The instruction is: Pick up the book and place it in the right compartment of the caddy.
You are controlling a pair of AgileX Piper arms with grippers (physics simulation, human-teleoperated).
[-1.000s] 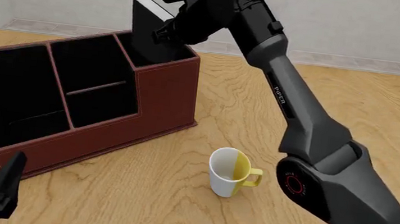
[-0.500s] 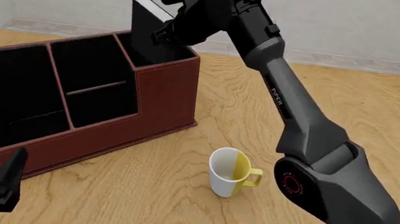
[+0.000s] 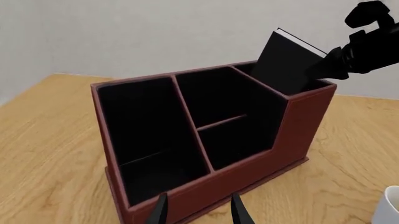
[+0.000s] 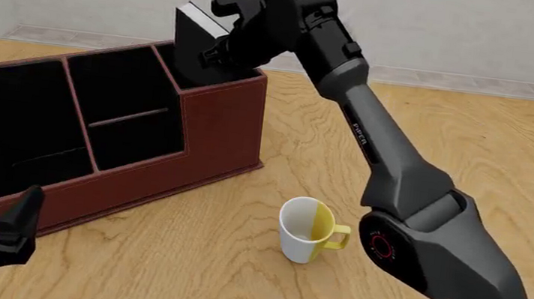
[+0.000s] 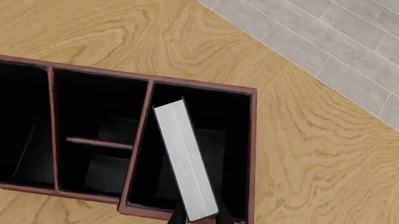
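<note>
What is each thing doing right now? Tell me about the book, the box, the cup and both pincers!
book: tilted, lower part inside the right compartment, top sticking out, held by the right pincer.
caddy: upright on the table, its two wider sections empty.
mug: upright, standing apart from the caddy.
right pincer: shut on the book.
left pincer: open, holding nothing.

A bare simulated room — wooden table [image 4: 470, 135], plain wall [image 4: 462, 28], grey tiled floor [image 5: 349, 42]

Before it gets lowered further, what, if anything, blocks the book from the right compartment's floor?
Nothing visible does. The book, held by the right claw, already leans into the right compartment, whose well looks bare beneath it.
</note>
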